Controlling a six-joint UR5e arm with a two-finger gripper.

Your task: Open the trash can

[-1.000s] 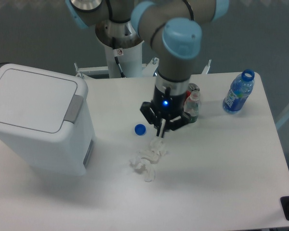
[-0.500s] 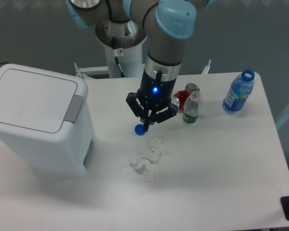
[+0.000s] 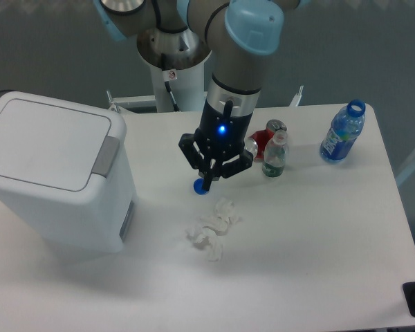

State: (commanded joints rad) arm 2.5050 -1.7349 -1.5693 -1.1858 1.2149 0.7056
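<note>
The trash can [image 3: 52, 176] sat at the 9 o'clock side of the table [image 3: 311, 242], and its flat lid [image 3: 47, 142] was shut. The grey push tab [image 3: 105, 155] was on the edge that faced the middle of the table. The gripper [image 3: 209, 181] hung near the middle of the table, well apart from the can, with a small blue light on. A second earlier it had been more toward 3 o'clock, above the crumpled paper [image 3: 213, 227]. It had since slid toward 9 o'clock, and in the last half second it had hardly moved at all. Now its tip was high above the table, only overlapping the little blue cap [image 3: 200, 187] in the view. Its fingers looked pressed close together with nothing in them, though the view from above made that hard to be sure of. The small clear bottle [image 3: 274, 156], the red can [image 3: 272, 130] and the big blue bottle [image 3: 342, 133] had not moved. The slide toward 9 o'clock probably meant the arm was heading for the trash can to push the tab. The job was not done, as nothing had touched the can yet.
</note>
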